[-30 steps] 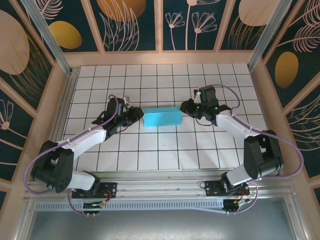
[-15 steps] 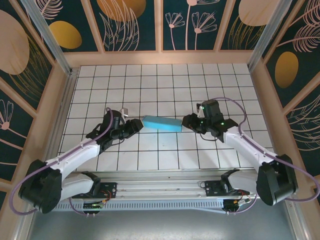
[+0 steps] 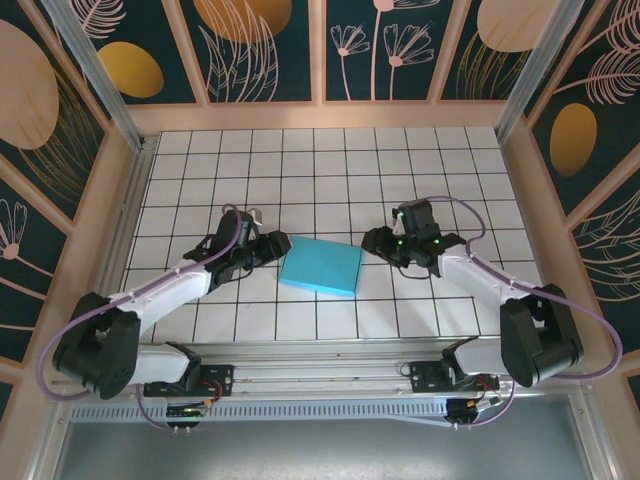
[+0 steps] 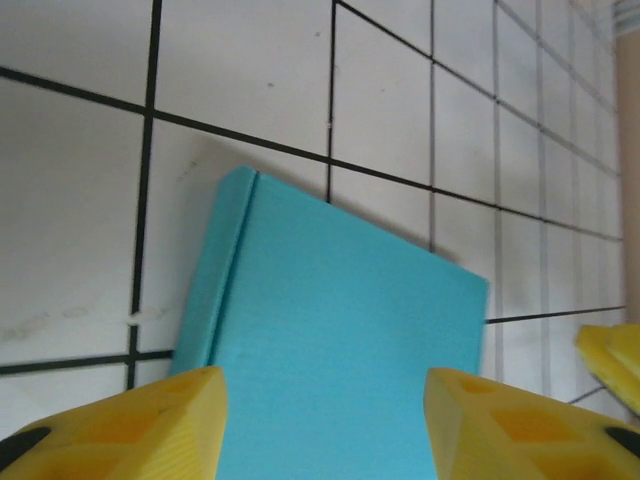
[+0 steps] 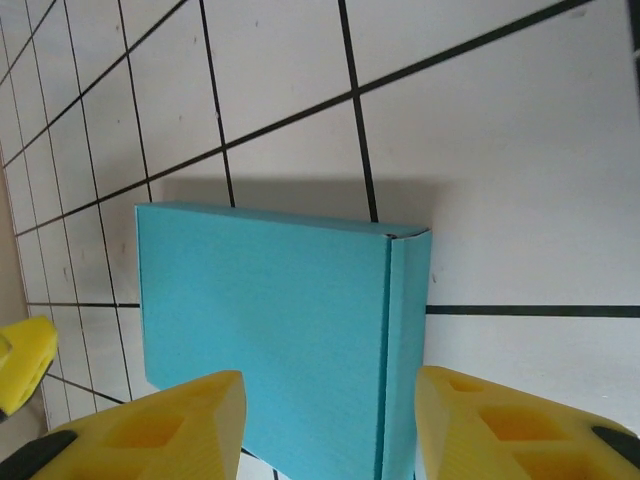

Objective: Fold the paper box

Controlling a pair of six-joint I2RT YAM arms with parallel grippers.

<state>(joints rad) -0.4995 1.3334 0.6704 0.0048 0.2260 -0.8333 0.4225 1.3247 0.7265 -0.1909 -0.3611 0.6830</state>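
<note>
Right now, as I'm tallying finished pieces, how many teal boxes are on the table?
1. The paper box lies flat, teal side up, on the tiled table, a little nearer than its middle; none seems hidden.

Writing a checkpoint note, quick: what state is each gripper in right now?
Left gripper: open, holding nothing; the flat teal paper box lies free ahead of it.
Right gripper: open, holding nothing.
</note>
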